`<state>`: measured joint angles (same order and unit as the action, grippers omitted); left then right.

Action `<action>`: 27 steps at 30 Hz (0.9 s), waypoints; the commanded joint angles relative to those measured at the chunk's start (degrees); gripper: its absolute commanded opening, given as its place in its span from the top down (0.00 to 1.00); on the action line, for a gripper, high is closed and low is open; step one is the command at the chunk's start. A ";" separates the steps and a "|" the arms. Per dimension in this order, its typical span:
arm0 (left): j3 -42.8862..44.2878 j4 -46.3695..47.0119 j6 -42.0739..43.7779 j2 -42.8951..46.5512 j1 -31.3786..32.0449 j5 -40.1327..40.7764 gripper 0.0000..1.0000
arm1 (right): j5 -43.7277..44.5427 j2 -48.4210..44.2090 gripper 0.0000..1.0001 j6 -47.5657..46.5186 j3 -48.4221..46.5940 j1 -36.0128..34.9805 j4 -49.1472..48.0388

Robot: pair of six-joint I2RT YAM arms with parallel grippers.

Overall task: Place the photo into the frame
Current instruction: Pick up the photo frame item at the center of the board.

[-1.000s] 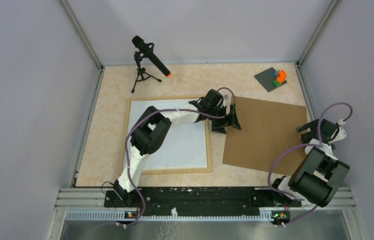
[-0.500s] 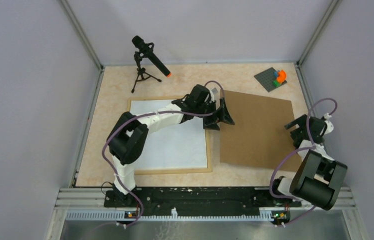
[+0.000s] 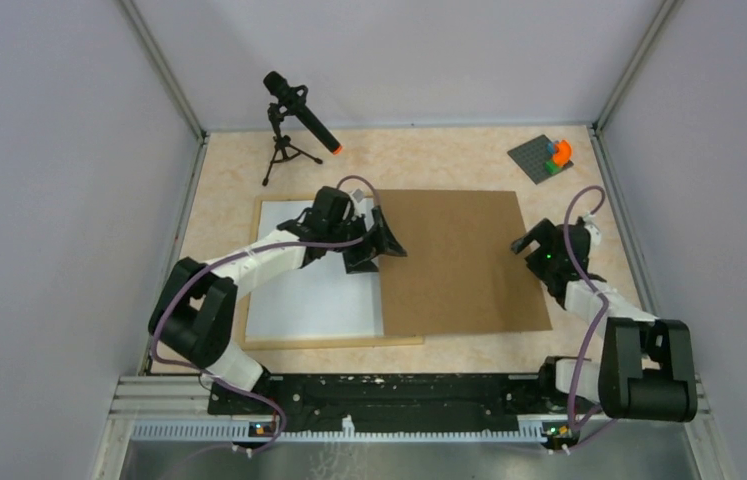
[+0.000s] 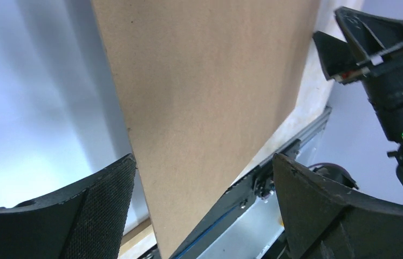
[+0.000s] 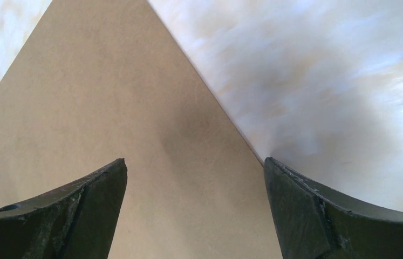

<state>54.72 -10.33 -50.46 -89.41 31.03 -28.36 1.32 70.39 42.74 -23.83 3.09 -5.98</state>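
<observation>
So the table [image 3: 229, 170] is a beige marbled top, boxed in by plain grey walls [image 3: 49, 220] with metal posts in the back corners, and there's a black mounting rail [image 3: 399, 392] along the near edge where the arms bolt on. The frame [image 3: 329, 342] lies flat on the left half of the table, with a plain white sheet [image 3: 319, 300] filling it. No print shows on it from here. The big brown board is the photo, seen from its plain side. It's held across the middle, and its left part is raised over the right side of the frame and the sheet, so that side rail is hidden. The left arm also stretches over the top of the frame. The left gripper [image 4: 203, 162] is at the board's left edge with its jaws wide apart. The edge runs between them and nothing is clamped. The right gripper [image 5: 193, 162] is over the board's right edge, jaws also spread wide and not clamping anything. Together they're moving the board towards the frame. At the back left is a mic [image 3: 301, 112] on a little tripod [image 3: 284, 155], well clear of the frame. At the back right is a grey brick plate [image 3: 537, 160] with a few coloured bricks [image 3: 559, 150] on it.
</observation>
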 commanded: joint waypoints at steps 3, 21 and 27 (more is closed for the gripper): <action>-6.50 0.02 3.02 9.12 -6.66 -1.41 0.02 | -9.43 3.65 0.06 11.42 2.06 -16.08 7.27; -6.92 -12.07 19.16 11.29 -20.30 11.75 0.02 | -30.51 3.57 0.01 -19.20 -7.72 -10.36 14.08; -7.67 -8.45 20.69 11.20 -20.19 0.82 0.03 | -42.58 12.81 0.08 -14.47 -4.95 -10.13 1.82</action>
<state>46.15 -21.89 -31.97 -78.39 10.96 -19.09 -31.16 78.19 26.17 -30.98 -6.94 3.33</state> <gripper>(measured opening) 0.979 0.936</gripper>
